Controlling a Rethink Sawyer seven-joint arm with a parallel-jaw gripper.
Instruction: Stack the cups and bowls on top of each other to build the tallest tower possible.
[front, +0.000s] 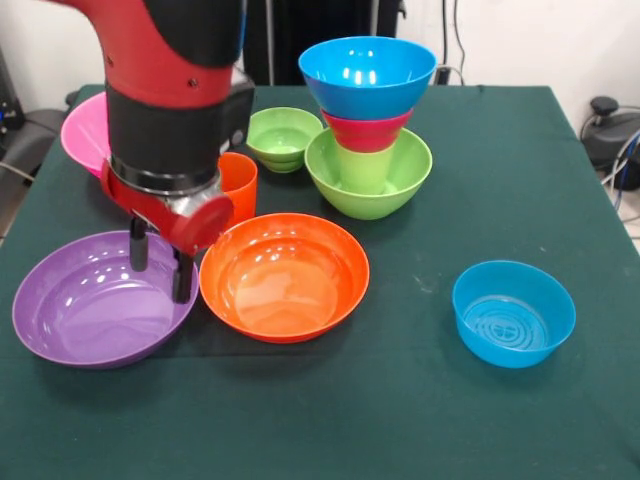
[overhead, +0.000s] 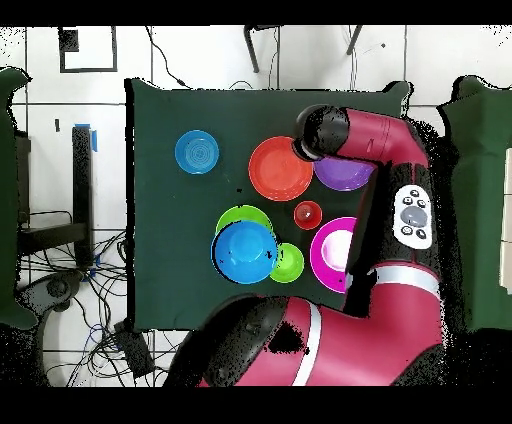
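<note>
On the green-clothed counter, the tower stands at the far middle: big green bowl, lime cup, red bowl, blue bowl on top. The purple bowl and orange bowl lie side by side in front. The gripper hangs over the purple bowl's right rim, its fingers spread and empty.

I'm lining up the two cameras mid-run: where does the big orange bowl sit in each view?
Front view: the orange bowl lies centre-left, between the purple bowl and the small blue bowl, with the gripper just at its left.
Overhead view: the orange bowl lies above centre, the purple bowl at its right, partly under the arm.
Shared landmark: the tower, topped by a blue bowl.
</note>
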